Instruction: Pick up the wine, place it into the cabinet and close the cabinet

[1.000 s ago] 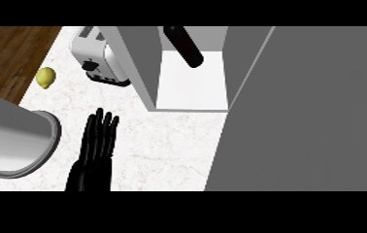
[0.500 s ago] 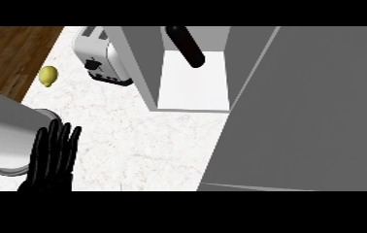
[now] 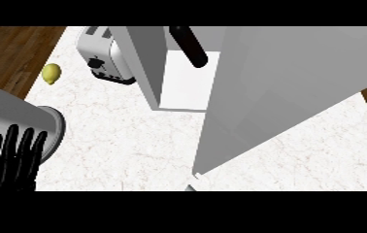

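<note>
Take the tall grey cabinet (image 3: 154, 62) as your landmark. The dark, slender wine bottle (image 3: 189, 45) already lies tilted inside it, over the white shelf floor (image 3: 188, 84), so the placing step looks done and the bottle sits where the door can sweep past it. What seems left is the closing: the broad grey cabinet door (image 3: 279, 91) stands to the right of the opening, its lower corner out over the white marbled bench (image 3: 129, 140), and you cannot tell from here how far it is from shut.

Your left hand (image 3: 22, 157) shows well to the lower left of the cabinet, at the edge of the view, black fingers straight and slightly spread, holding nothing. It lies over the rim of a large grey round pot (image 3: 28, 120), well apart from both bottle and door, and it is still moving left, out of the way. Your right hand does not show at all, so its state cannot be told; it may be behind the door.

Left of the cabinet stands a silver toaster (image 3: 104, 57), and further left a small yellow lemon (image 3: 51, 74) at the bench's edge; neither stands in the door's way.
</note>
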